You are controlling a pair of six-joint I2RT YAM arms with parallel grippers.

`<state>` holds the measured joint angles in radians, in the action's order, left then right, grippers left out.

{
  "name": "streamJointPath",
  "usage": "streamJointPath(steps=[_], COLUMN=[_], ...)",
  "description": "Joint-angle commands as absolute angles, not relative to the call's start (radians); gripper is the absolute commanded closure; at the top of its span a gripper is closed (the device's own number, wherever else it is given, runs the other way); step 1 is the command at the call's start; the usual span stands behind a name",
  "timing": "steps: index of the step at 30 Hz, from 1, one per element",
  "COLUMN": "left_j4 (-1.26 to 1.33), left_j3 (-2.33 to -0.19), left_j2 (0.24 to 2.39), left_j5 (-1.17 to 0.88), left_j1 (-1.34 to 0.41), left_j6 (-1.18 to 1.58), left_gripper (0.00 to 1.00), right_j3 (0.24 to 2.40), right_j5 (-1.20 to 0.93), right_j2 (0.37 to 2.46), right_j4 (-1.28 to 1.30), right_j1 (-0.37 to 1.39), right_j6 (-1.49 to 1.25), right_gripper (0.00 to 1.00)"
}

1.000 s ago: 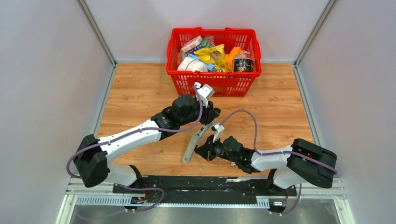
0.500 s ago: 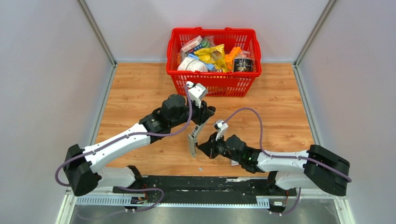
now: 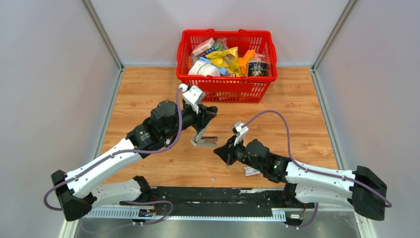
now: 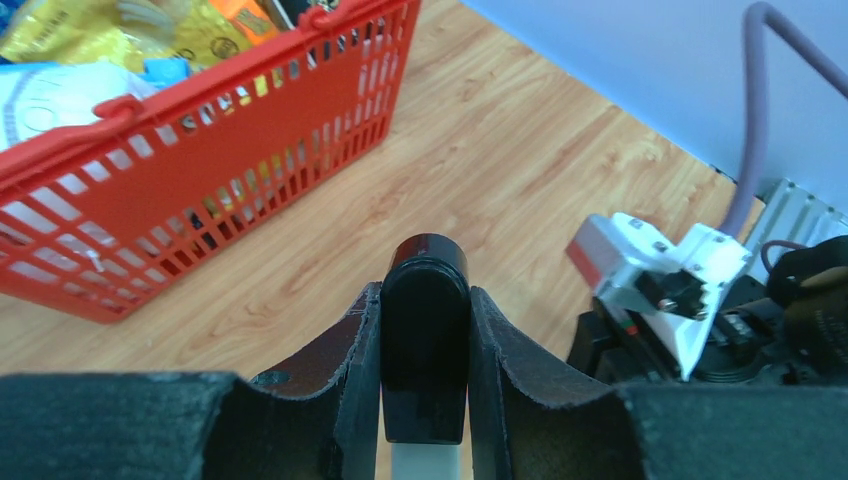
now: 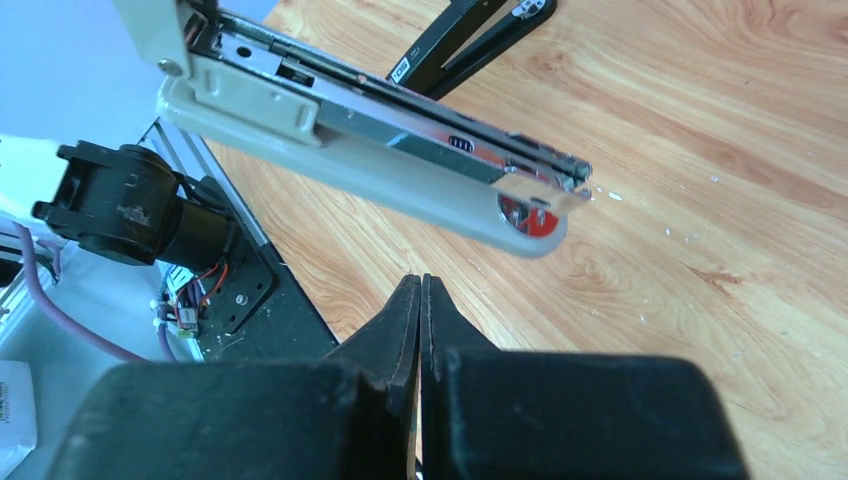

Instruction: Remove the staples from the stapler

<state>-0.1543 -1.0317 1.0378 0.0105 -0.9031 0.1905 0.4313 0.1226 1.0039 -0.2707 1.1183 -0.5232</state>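
Stapler [image 3: 203,140] pinched in left gripper [image 4: 425,305] — hinged open; right gripper [image 5: 420,295] pressed together, empty, near it.

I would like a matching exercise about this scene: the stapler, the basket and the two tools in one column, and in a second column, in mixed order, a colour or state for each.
Column one:
1. stapler
2. basket
3. left tool
4. right tool

Column two:
a. shut, holding nothing
b. red
c. grey, hinged open
d. closed on the stapler

Pairs: 1-c, 2-b, 3-d, 4-a.
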Motion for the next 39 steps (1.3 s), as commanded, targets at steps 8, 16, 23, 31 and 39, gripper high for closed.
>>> streamJointPath(steps=[8, 16, 23, 31, 39], left_j4=[-0.084, -0.084, -0.086, -0.083, -0.1], left_j3=[-1.13, -1.151, -1.114, -1.081, -1.071], left_j2=[1.008, 1.014, 0.989, 0.953, 0.934], left_j5=[0.109, 0.152, 0.199, 0.221, 0.224], left_j1=[-0.907, -0.907, -0.908, -0.907, -0.908], left_j6=[0.146, 0.158, 0.201, 0.221, 0.241], left_gripper=[1.0, 1.0, 1.0, 1.0, 1.0], right_j3=[0.45, 0.443, 0.472, 0.52, 0.578], right_j5=[0.074, 0.132, 0.25, 0.331, 0.451], right_j2=[0.983, 1.143, 1.282, 1.358, 1.413], right_j4=[-0.212, -0.356, -0.443, -0.5, -0.477], right_j1=[1.155, 1.227, 1.239, 1.239, 1.238], right_j6=[-0.554, -0.637, -0.727, -0.746, -0.781], right_gripper=[1.0, 1.0, 1.0, 1.0, 1.0])
